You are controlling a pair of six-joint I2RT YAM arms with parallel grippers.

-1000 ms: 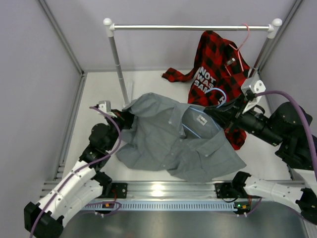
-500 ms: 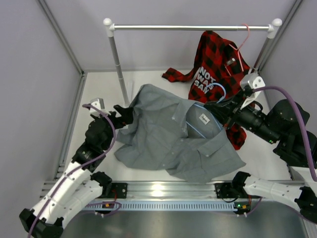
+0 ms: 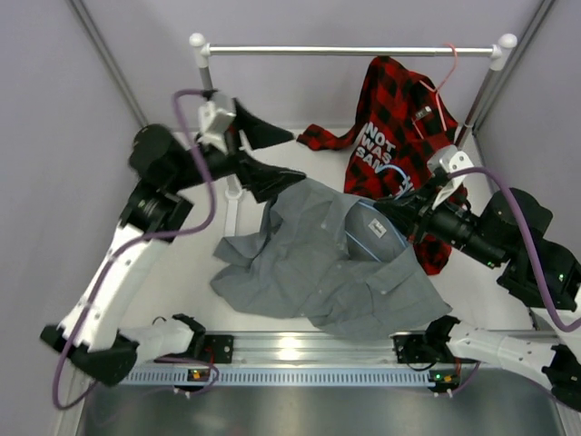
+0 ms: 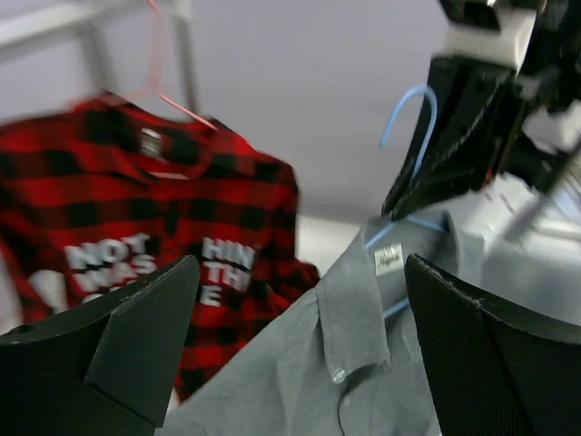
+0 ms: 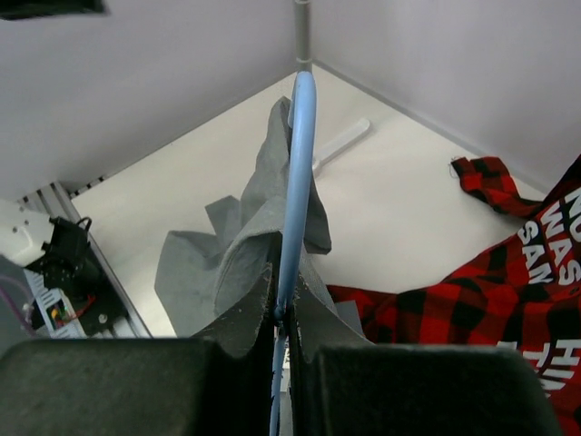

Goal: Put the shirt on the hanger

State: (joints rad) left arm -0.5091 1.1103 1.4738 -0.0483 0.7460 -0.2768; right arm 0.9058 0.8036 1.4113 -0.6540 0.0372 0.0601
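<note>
The grey shirt [image 3: 313, 263] hangs above the white table, its collar end lifted at the right. The light-blue hanger [image 3: 367, 238] runs inside the collar, with its hook [image 3: 406, 175] sticking out above. My right gripper [image 3: 399, 211] is shut on the hanger wire [image 5: 298, 173] just below the hook, with grey fabric draped past its fingers [image 5: 245, 313]. My left gripper [image 3: 277, 154] hangs open above the shirt's far left edge, holding nothing. From the left wrist I see the collar [image 4: 363, 309] and the blue hook [image 4: 413, 118] between wide jaws.
A red-and-black plaid shirt [image 3: 399, 118] hangs on a pink hanger [image 3: 445, 77] from the white rail [image 3: 354, 51] at the back right. The rail's left post [image 3: 216, 118] stands right behind my left gripper. Grey walls close in the table.
My left gripper opened, let go of the shirt's left edge and rose back toward the rail. That side of the shirt now hangs from the hanger. The right gripper keeps its hold on the hanger.
</note>
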